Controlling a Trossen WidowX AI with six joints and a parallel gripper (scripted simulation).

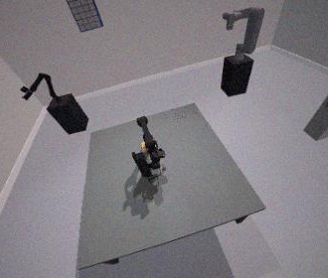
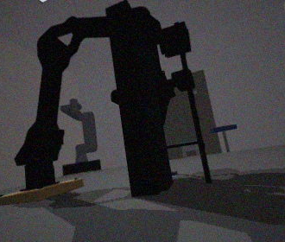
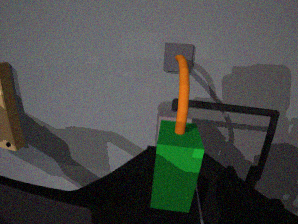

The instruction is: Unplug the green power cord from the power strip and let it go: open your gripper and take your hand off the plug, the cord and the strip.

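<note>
The green plug sits upright in the middle of the wrist view, an orange cord rising from its top and curving toward a small grey block behind; the tool is clenched on the plug, its dark body flanking the plug's lower half on both sides; whether the plug is out of the power strip cannot be told, as no strip shows plainly; judging by this, the grasp is made, while the release and the retreat above the worktop remain.
</note>
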